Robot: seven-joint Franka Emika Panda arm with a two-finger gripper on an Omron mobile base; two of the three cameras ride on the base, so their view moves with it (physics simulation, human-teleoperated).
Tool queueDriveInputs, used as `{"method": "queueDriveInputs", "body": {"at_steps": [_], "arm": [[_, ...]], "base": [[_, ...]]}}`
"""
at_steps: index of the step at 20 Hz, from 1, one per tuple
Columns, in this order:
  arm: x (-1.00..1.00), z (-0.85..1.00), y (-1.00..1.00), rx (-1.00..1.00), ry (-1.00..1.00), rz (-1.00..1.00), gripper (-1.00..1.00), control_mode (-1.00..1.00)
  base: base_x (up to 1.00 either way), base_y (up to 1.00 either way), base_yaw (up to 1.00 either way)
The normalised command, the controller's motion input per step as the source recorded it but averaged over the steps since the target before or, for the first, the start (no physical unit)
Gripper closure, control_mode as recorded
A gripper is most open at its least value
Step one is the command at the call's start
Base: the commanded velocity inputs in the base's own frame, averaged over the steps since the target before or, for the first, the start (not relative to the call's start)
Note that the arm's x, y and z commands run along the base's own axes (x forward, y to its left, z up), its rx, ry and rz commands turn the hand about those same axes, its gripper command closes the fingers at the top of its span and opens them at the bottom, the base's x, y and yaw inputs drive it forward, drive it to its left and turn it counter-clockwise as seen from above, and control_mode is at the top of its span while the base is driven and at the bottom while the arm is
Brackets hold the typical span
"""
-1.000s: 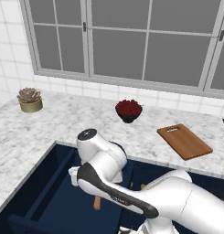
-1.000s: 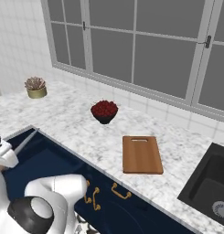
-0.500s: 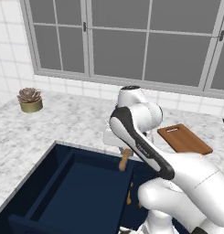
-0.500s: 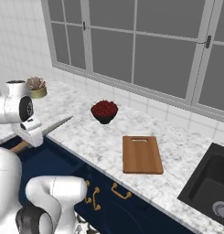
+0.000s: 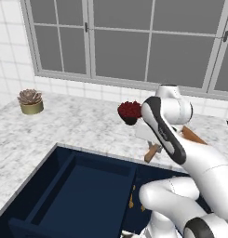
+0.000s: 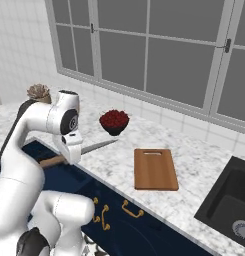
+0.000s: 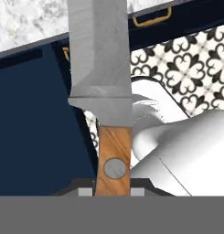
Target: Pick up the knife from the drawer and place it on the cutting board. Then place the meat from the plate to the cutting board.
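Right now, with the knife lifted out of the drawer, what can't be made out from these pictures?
- Cutting board: left base view, mostly hidden behind the arm.
- End effector fingers: hand view, only the tips show, on either side of the knife handle.
- Knife blade: left base view, behind the arm; handle shows.
- Drawer front: left base view, cut by the bottom edge.

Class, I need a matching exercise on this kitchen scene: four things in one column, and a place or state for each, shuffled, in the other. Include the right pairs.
Things:
1. knife
2. drawer
3. cutting board
4. dark bowl of red pieces

Places or states:
A. pulled open, nothing seen inside
B. lying bare on the counter
C. held in the jaws, above the counter edge
D. on the counter near the window

Pairs: 1-C, 2-A, 3-B, 4-D
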Motion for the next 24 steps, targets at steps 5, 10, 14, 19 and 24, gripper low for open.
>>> {"method": "queueDriveInputs", "body": {"at_steps": [5, 10, 14, 19, 24], "arm": [[0.49, -0.49, -1.00, 0.02, 0.00, -0.14, 1.00, -1.00], [0.65, -0.24, -0.93, 0.00, 0.07, -0.14, 1.00, -1.00], [0.74, -0.10, -0.81, 0.00, 0.05, -0.10, 1.00, -1.00], [0.83, -0.50, -0.70, 0.00, 0.01, -0.04, 1.00, -1.00], [0.65, -0.53, -0.64, 0.00, 0.00, 0.00, 1.00, -1.00]], "base": [[0.00, 0.00, 0.00], [0.00, 0.00, 0.00], [0.00, 0.00, 0.00], [0.00, 0.00, 0.00], [0.00, 0.00, 0.00]]}}
